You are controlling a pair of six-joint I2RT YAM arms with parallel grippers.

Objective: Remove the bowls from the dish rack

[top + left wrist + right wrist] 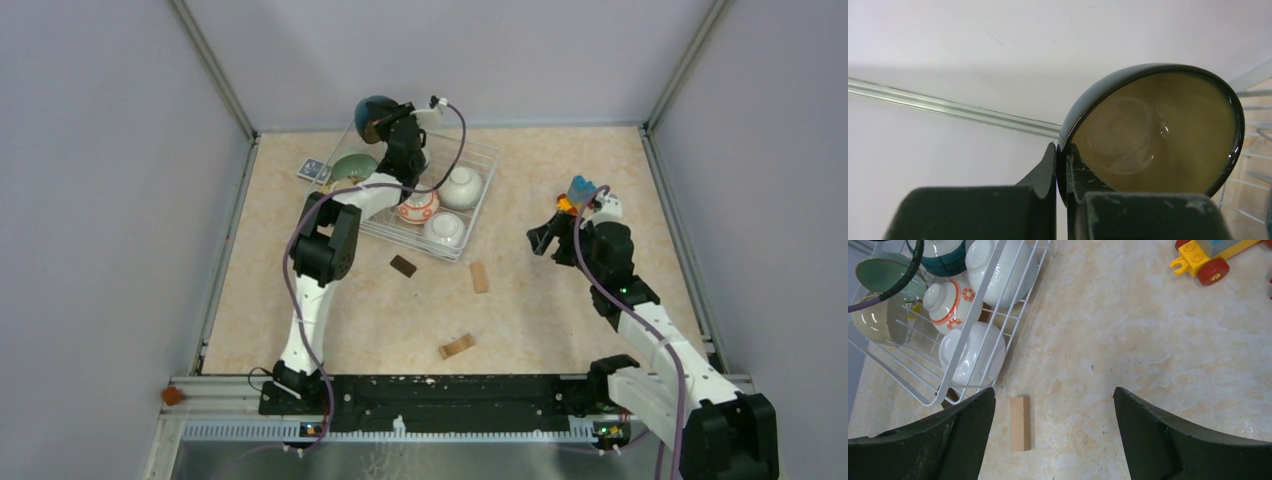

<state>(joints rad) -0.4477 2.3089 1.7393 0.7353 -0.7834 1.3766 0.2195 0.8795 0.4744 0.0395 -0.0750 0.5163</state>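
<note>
The right fingers point(963, 432) hang spread wide above the marbled beige desk point(1148, 340), near a pale wooden block point(1020, 422). Beyond, the white wire dish rack point(484, 200) holds a plain white ceramic bowl point(445, 228) and an orange-patterned white bowl point(418, 207), both with their feet showing. At its far left corner, the left fingers point(1052, 167) clamp the rim of a dark-glazed, brown-lined bowl point(1158, 132), held on edge, mouth facing the wrist.

We found the table point(560, 310) evenly and softly lit from overhead, shadows under the dish rack point(478, 160) faint and short. The walls point(100, 200) left of the rack were a dimmer grey. At the rack's far corner, the dark bowl point(1153, 130) showed one small glint on its glossy inside; the close foreground there was soft.
</note>
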